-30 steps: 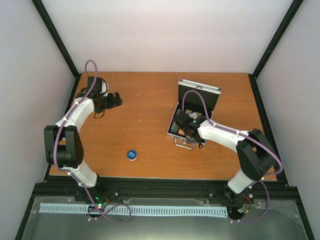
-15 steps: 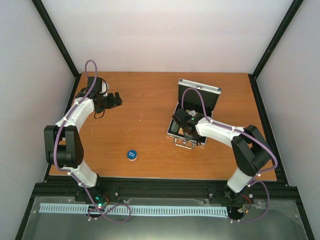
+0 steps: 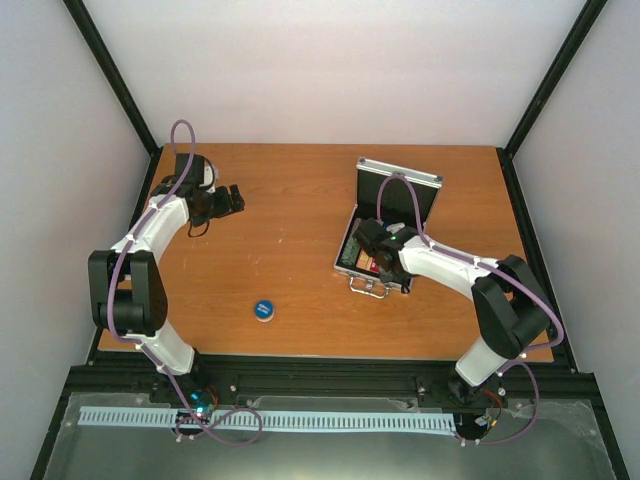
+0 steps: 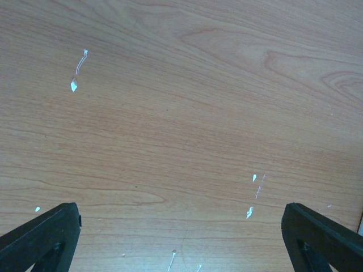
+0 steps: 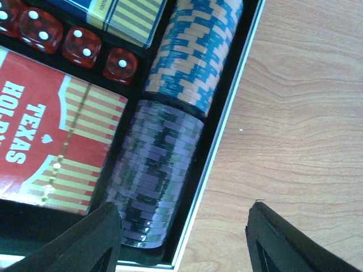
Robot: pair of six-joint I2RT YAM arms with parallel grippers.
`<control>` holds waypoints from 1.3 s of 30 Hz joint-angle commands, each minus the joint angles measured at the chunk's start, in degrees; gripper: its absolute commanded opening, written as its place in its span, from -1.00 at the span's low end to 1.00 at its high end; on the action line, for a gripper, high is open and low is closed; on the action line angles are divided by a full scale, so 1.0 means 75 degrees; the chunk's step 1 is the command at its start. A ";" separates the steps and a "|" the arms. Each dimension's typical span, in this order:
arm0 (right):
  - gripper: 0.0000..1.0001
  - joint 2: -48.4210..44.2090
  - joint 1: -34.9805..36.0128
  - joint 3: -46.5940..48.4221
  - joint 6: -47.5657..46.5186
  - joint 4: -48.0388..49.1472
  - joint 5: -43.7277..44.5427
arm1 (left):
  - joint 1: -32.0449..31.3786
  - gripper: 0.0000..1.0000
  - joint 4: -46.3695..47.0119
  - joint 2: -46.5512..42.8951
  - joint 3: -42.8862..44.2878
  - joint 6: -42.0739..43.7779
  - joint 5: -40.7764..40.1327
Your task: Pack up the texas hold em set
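Two arms work this desk [image 3: 300,250], and each camera tells a different part of it. From above, the silver case [image 3: 400,176] stands open toward the far right corner with its lid tilted up, but the right arm hides most of the tray. The right wrist view fills that in. It shows a red card box [image 5: 51,147] lying flat, a blue-and-yellow striped card box [image 5: 122,14] beyond it, a row of red dice [image 5: 82,45] between the two, and, along the case's edge, a blue-and-orange chip stack [image 5: 193,54] end to end with a dark purple chip stack [image 5: 156,181]. The right tool [image 5: 190,241] hovers just over that edge with its fingers spread wide and gripping nothing; one finger is above the tray and the other above bare wood. Only the overhead view shows the round blue disc [image 3: 264,310], which lies alone close to the near edge, left of centre and well apart from both the case and either arm. The left tool [image 3: 235,198] sits near the far left corner, and its own camera sees only scuffed wood between widely parted, empty fingers [image 4: 39,238]. Compared with a second ago, the right wrist has shifted slightly to the right over the case, uncovering a little red in the tray. The left arm and the disc have not moved.
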 commanded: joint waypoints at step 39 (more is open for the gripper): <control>0.92 0.4109 0.3975 0.5875 -0.3031 -0.0327 -0.4910 | 0.0370 0.99 -0.2602 -0.0800 0.2775 -0.1079 -0.1750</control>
